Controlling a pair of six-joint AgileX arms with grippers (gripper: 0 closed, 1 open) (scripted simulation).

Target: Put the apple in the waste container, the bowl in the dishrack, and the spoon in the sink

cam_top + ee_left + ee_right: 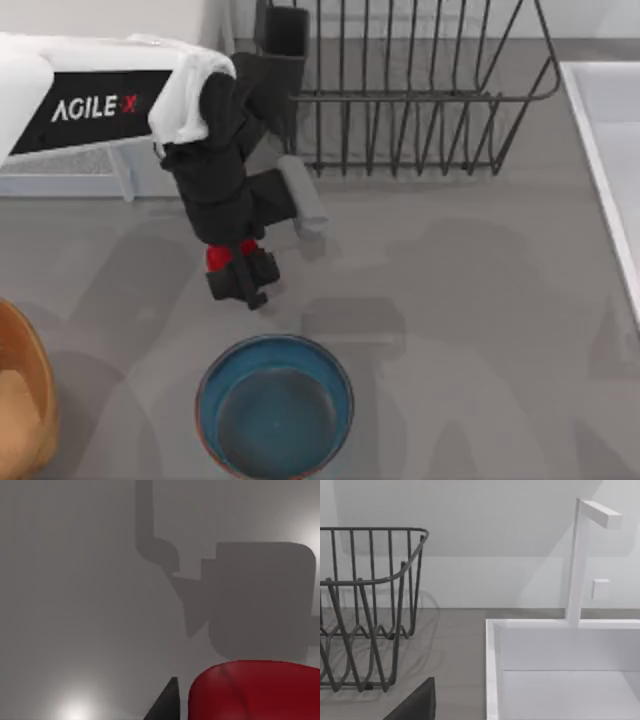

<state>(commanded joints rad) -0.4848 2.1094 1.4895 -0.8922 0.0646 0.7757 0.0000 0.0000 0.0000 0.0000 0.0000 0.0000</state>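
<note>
Reaching in from the upper left of the top view, the left arm of the AgileX pair is seen over the grey desk (480, 300), its left gripper (240, 272) pointing down near the middle of the frame. The apple (219, 257) is seen as a small red patch clamped between the dark fingers (262, 268), just above the bowl. The bowl (274, 406) is placed at the lower centre, upright on the desk, with its blue-teal inside facing up and apart from the gripper. The dishrack (420, 90) is spread across the upper centre and upper right, with its dark cutlery cup (283, 30) at its upper left corner, beside the arm. A strip of the sink (606, 150) is seen along the right edge. Part of the waste container (22, 400) is cut off by the lower left corner, well apart from the apple.

In the left wrist view, the apple (255, 690) is seen large at the lower right, glossy and red, with one dark fingertip (167, 702) beside it at the bottom edge. A blocky shadow is cast on the bare desk (70, 590) behind it.

In the right wrist view, the dishrack (367, 605) is seen at the left and the sink (565, 675) at the lower right, with a white faucet (580, 555) rising from its far rim. A dark finger of the right gripper (417, 705) is seen at the bottom edge; whether its fingers are apart or together cannot be told.
</note>
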